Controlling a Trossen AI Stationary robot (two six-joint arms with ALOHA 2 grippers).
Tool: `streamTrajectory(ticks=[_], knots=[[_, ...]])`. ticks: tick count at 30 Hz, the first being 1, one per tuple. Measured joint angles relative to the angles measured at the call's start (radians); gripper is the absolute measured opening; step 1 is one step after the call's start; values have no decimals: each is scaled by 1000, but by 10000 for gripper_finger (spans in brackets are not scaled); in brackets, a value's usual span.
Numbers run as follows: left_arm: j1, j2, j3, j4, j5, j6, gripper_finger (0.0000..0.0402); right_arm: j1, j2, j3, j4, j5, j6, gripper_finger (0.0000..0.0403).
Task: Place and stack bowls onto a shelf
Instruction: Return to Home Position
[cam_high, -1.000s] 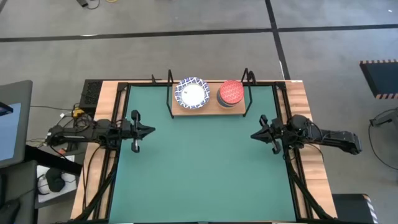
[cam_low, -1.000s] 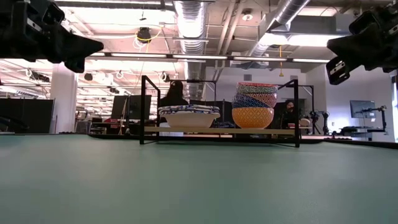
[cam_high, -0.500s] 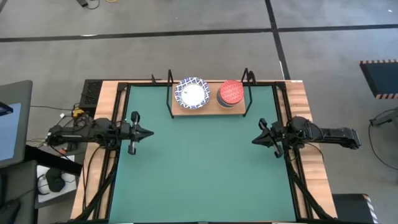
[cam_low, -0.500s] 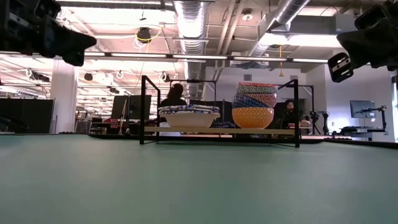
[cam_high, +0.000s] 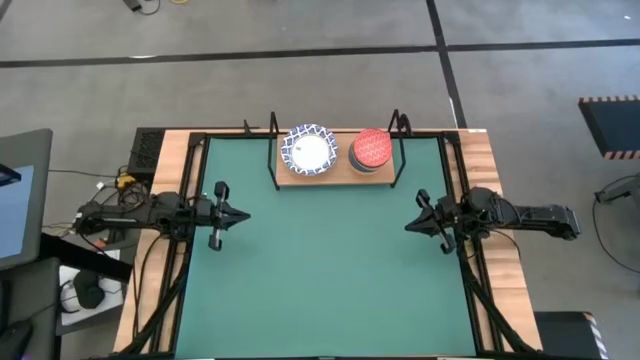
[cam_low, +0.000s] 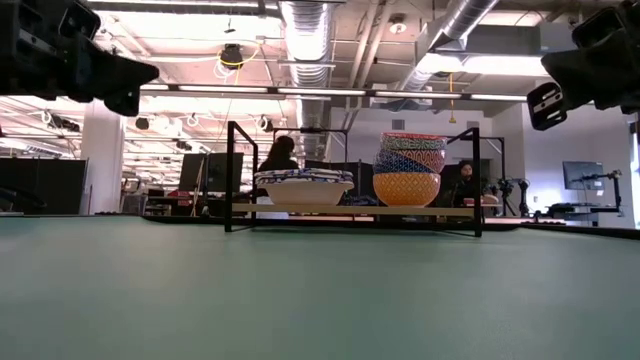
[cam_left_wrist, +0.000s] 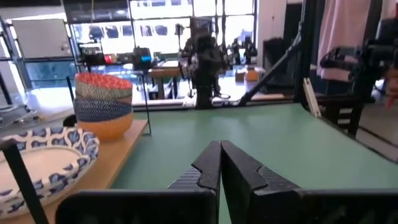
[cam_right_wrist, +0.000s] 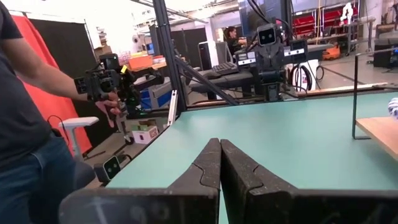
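Note:
The shelf (cam_high: 335, 172), a wooden board in a black wire frame, stands at the table's far edge. On it sit a stack of white bowls with blue-patterned rims (cam_high: 308, 150) on the left and a stack topped by the red patterned bowl (cam_high: 372, 149) on the right, with the yellow-orange bowl (cam_low: 405, 188) at its bottom. My left gripper (cam_high: 243, 213) hovers shut above the mat near the left edge. My right gripper (cam_high: 408, 223) hovers shut near the right edge. Both are far from the shelf and touch nothing.
The green mat (cam_high: 325, 270) covers the table inside a black frame. Beyond the table's near edge a person (cam_right_wrist: 25, 124) stands holding a hand-held device (cam_right_wrist: 109, 84). Cables and a box (cam_high: 145, 152) lie off the left side.
Both arms have moved a little toward the table's near edge. The bowls and shelf have stayed put.

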Motion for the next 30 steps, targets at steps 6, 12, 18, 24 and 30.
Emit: streamTrajectory(ticks=[6, 12, 18, 24, 30], knots=[[0, -2, 0, -5, -11, 16, 0, -17, 0, 0, 0, 4, -37, 24], [0, -2, -1, -43, -13, 15, 0, -49, 0, 0, 0, 9, -39, 27], [-1, -2, -1, -79, -11, -8, 0, -63, 0, -1, -1, 11, -39, 38], [-2, -2, -2, -87, 37, -30, 0, -63, 0, -1, 0, 11, -39, 39], [-2, -2, -3, -87, 34, -33, 0, -63, 0, -1, 0, 11, -39, 39]])
